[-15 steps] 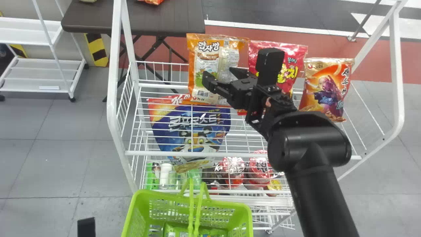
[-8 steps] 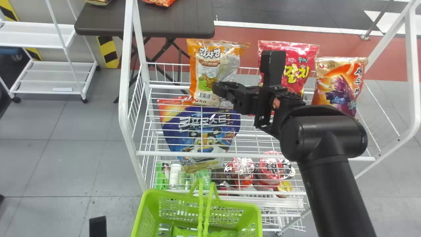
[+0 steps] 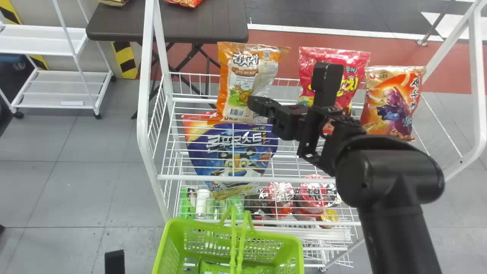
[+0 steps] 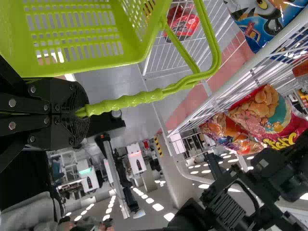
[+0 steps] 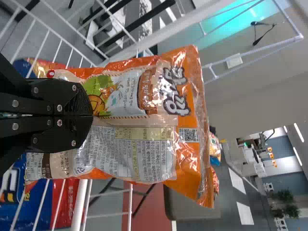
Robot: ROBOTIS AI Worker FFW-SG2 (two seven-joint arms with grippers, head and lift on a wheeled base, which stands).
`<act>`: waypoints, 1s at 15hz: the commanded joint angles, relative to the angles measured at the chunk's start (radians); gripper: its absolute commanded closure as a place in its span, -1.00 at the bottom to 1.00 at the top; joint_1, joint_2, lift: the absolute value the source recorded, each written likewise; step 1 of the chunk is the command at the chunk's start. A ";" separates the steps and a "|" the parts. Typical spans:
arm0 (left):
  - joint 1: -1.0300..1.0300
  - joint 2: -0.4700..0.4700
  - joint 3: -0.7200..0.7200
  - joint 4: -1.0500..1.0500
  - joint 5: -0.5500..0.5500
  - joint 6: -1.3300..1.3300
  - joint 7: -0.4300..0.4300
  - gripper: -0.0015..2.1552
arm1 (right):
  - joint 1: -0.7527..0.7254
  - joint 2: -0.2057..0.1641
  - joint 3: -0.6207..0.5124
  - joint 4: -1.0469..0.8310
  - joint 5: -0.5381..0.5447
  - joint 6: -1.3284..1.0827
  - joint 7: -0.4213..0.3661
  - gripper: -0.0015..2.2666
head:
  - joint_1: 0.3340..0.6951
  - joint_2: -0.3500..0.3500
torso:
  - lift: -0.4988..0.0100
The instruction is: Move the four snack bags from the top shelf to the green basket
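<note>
There are three snack bags (image 3: 331, 68) along the top of one wire rack (image 3: 146, 114), one blue bag (image 3: 232, 148) seen through its wires, one green basket (image 3: 173, 243) with two handles (image 3: 241, 238), at least two packets (image 3: 184, 2) on one bench (image 3: 167, 23), and one white cart (image 3: 62, 82).
</note>
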 commanded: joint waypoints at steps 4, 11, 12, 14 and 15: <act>0.000 -0.005 -0.003 -0.005 -0.003 -0.001 0.000 0.61 | 0.255 -0.051 -0.077 -0.403 -0.084 0.296 -0.015 0.94 | 1.00 -0.32 | 0.96; -0.005 -0.011 -0.005 -0.007 -0.008 -0.001 0.000 0.61 | 0.612 -0.040 -0.393 -0.772 -0.142 0.600 0.089 0.94 | 1.00 -0.91 | 0.96; -0.005 -0.014 -0.003 -0.007 -0.008 -0.001 0.000 0.61 | 0.629 -0.026 -0.443 -0.775 -0.159 0.643 0.123 0.94 | 1.00 -1.00 | 0.96; -0.005 -0.019 -0.002 -0.005 -0.009 -0.001 -0.002 0.61 | 0.678 0.004 -0.486 -0.765 -0.148 0.695 0.187 0.94 | 1.00 -1.00 | 0.96; -0.005 -0.024 -0.003 -0.005 -0.012 -0.001 0.000 0.61 | 0.692 0.006 -0.483 -0.739 -0.142 0.674 0.201 0.94 | 1.00 -1.00 | 0.96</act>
